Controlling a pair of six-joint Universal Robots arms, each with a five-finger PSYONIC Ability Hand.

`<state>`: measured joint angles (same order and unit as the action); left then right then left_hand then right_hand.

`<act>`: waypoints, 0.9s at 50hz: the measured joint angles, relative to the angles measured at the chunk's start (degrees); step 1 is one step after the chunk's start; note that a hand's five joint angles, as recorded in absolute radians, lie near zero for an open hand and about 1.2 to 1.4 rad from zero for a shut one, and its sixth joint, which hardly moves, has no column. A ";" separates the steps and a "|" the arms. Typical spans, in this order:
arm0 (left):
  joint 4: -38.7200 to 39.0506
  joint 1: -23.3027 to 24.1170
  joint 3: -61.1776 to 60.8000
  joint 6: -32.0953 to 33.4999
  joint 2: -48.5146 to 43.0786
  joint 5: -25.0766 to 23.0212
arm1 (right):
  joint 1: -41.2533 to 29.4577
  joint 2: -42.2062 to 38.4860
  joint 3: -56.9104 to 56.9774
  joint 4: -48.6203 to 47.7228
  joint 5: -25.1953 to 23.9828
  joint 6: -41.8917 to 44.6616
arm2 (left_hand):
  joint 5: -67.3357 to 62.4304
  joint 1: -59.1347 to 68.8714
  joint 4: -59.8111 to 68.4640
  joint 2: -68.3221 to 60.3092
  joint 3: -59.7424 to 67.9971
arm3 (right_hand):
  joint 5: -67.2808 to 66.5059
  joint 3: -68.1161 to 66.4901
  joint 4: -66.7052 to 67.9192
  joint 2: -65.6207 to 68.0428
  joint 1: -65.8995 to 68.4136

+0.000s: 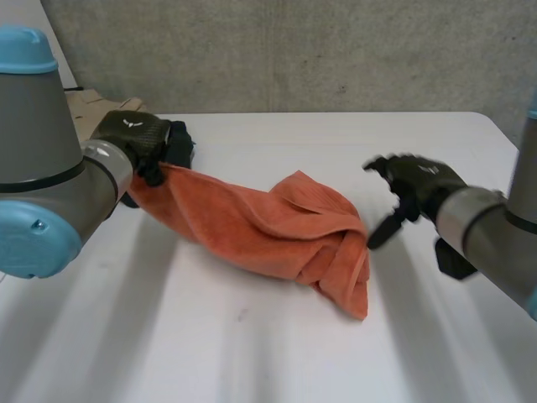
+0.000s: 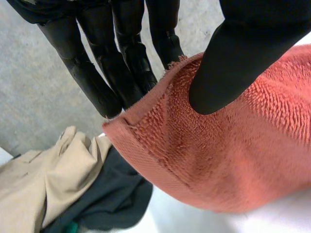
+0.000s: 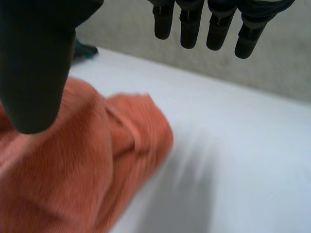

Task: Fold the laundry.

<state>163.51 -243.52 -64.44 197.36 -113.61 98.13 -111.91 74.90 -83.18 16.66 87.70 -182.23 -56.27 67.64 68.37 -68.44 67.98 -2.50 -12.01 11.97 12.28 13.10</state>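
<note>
The orange towel (image 1: 277, 227) lies bunched on the white table (image 1: 210, 353), its near end folded over itself (the layers beneath are hidden). Just beside that end the right hand (image 1: 415, 183) hovers, fingers and thumb spread, holding nothing. Farther back, the left hand (image 1: 138, 138) pinches the towel's raised corner between thumb and fingers. Beyond it, a beige garment (image 2: 43, 179) lies over a dark garment (image 2: 114, 199), both cut off.
</note>
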 measured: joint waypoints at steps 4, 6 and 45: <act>-0.58 1.01 2.92 0.09 -1.06 0.41 | 2.17 3.05 -7.34 1.00 -1.04 -2.29 | 0.00 0.00 0.00 0.00 0.00 | -1.22 -1.20 1.31 0.96 0.24; -1.01 1.46 4.89 0.09 -1.72 0.78 | 3.13 4.68 -12.08 -0.13 -2.84 -2.49 | 0.00 0.00 0.01 0.00 0.00 | -4.49 -4.65 4.63 4.65 2.87; -6.53 -1.11 20.42 -1.32 0.53 3.31 | -11.77 -6.84 -23.36 -29.21 4.42 14.45 | 0.00 0.00 0.02 -0.16 0.18 | -23.32 -23.69 23.62 22.83 22.33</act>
<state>156.98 -244.63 -44.02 196.04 -113.07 101.44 -123.68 68.05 -106.54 -12.55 92.12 -167.78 -56.27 67.64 68.40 -68.60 68.16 -25.82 -35.70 35.59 35.11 35.42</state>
